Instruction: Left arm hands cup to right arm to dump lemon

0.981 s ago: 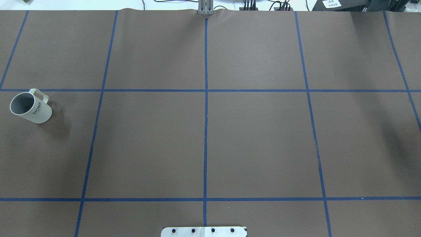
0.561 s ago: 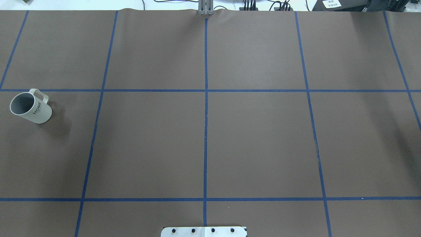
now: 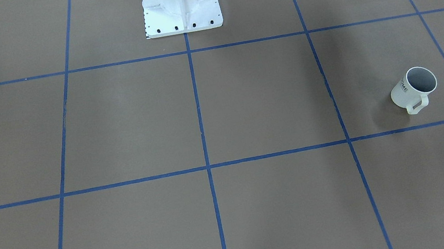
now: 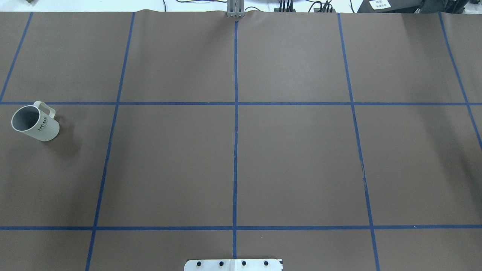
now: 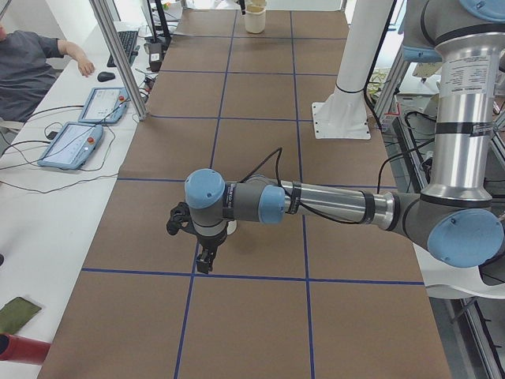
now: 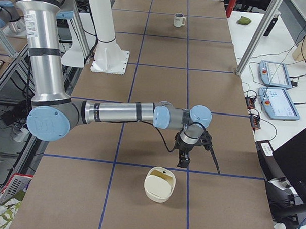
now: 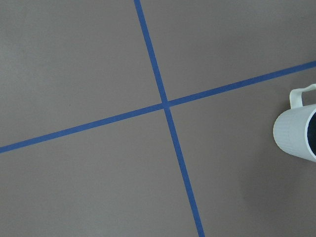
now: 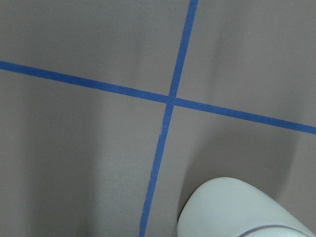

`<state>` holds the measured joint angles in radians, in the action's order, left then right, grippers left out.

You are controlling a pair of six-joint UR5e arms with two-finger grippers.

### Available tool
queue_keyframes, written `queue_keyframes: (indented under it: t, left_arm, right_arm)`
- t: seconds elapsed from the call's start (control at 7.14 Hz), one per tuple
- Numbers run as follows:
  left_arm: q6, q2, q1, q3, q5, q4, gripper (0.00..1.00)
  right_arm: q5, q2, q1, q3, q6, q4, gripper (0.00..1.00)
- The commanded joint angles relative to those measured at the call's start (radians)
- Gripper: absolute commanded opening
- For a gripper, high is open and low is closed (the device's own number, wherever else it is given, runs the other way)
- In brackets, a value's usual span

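The left hand (image 5: 205, 260), black and bulky, is hanging fingers-down over the surface (image 4: 293, 158) at the end of the thick grey left arm (image 5: 331, 207). Only a side view is catching it, so I cannot tell whether it is released or clenched. The right hand (image 6: 183, 160), black and slimmer, is pointing down from the silver-sleeved right arm (image 6: 117, 113), and its state is equally impossible to judge.

The cup (image 4: 35, 124), a white mug with a smooth wall, is standing upright near the surface's left edge. Its squarish loop handle is facing the far edge, and black "HOME" lettering is showing on its side. Its inside is lying in grey shadow, so any contents are hard to make out. The left wrist view is cutting it off at the right border.

A smooth cream tub (image 6: 160, 184), rounded-square in shape, is sitting near the surface's right edge, just beside the right hand's tips but apart from them. The right wrist view is showing only its curved shoulder.

The surface is wearing matte brown paper gridded with blue tape (image 4: 235, 150). A white pedestal (image 3: 180, 2) is standing at its robot-side edge.
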<state>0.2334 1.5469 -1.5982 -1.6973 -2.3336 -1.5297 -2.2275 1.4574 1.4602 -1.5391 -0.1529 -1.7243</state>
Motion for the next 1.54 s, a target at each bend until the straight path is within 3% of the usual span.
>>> queue_keyframes:
  t: [0.0,0.7,1.12,1.4]
  left_arm:
    - [0.001,-0.01,-0.005,-0.008,0.005,-0.004,1.0]
    - [0.003,-0.014,-0.005,-0.015,0.008,-0.004,1.0]
    - [0.001,-0.021,-0.005,-0.034,0.104,-0.004,1.0]
    - [0.0,-0.025,-0.005,-0.039,0.111,-0.006,1.0]
  right_arm:
    - [0.0,0.0,0.0,-0.001,-0.001,0.002,1.0]
    - [0.0,0.001,-0.001,0.008,-0.002,0.002,1.0]
    - [0.0,0.003,-0.001,0.008,-0.002,0.002,1.0]
    - [0.002,0.003,-0.001,0.008,-0.002,0.002,1.0]
